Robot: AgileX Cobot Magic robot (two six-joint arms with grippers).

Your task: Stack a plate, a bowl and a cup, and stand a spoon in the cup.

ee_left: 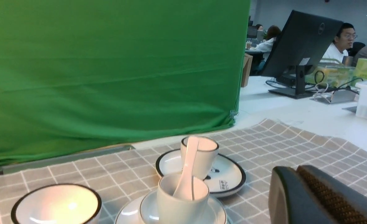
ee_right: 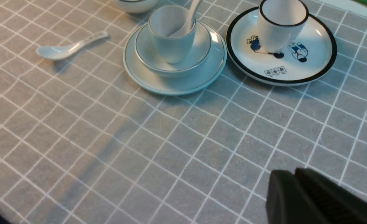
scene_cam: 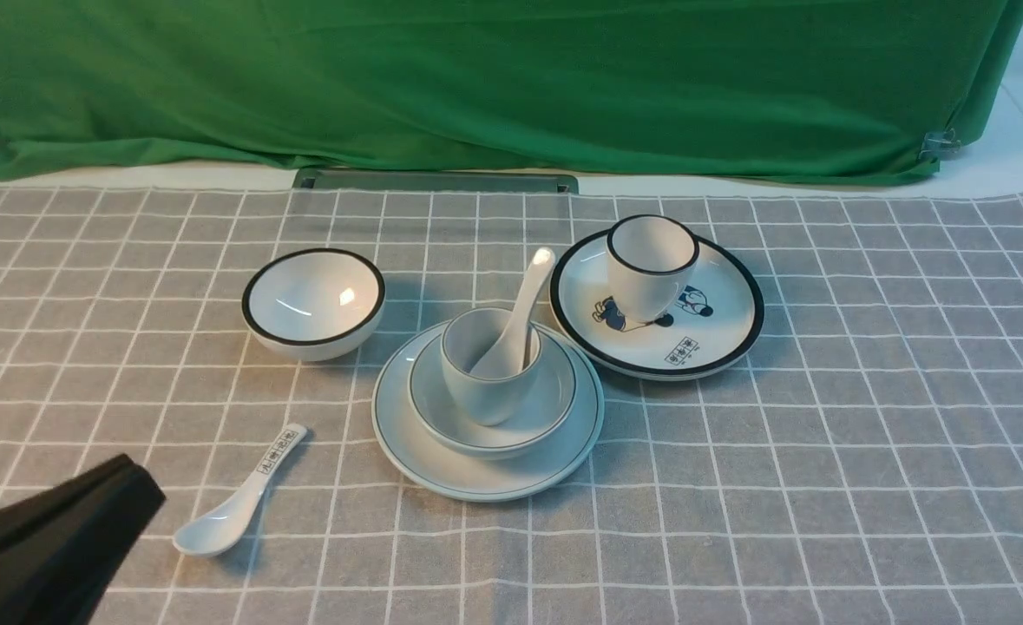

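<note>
a grey tablecloth point(scene_cam: 823, 434) with a white grid covers the table, and a green cloth backdrop point(scene_cam: 476, 78) hangs behind it. near the middle sits the plain thin-rimmed plate point(scene_cam: 407, 438), with the shallow thin-rimmed bowl point(scene_cam: 554, 408) on it, the small handleless cup point(scene_cam: 485, 386) in the bowl, and the plain white soup spoon point(scene_cam: 524, 304) standing in the cup, its handle leaning toward the far right over the rim. by the look of it the stack is complete. beside it are a black-rimmed cartoon plate point(scene_cam: 719, 330) carrying a black-rimmed cup point(scene_cam: 650, 260), a deeper black-rimmed bowl point(scene_cam: 313, 302), and a lettered spoon point(scene_cam: 242, 503) lying flat. the left gripper point(scene_cam: 51, 538) is raised at the near left corner, well apart from the stack; the right gripper point(ee_right: 314, 199) shows only in its wrist view, also clear of the dishes. both pairs of jaws appear pressed together, holding nothing. the main risk i judge is a stray arm sweep clipping the leaning spoon handle, which could tip the cup or slide it in the bowl.
</note>
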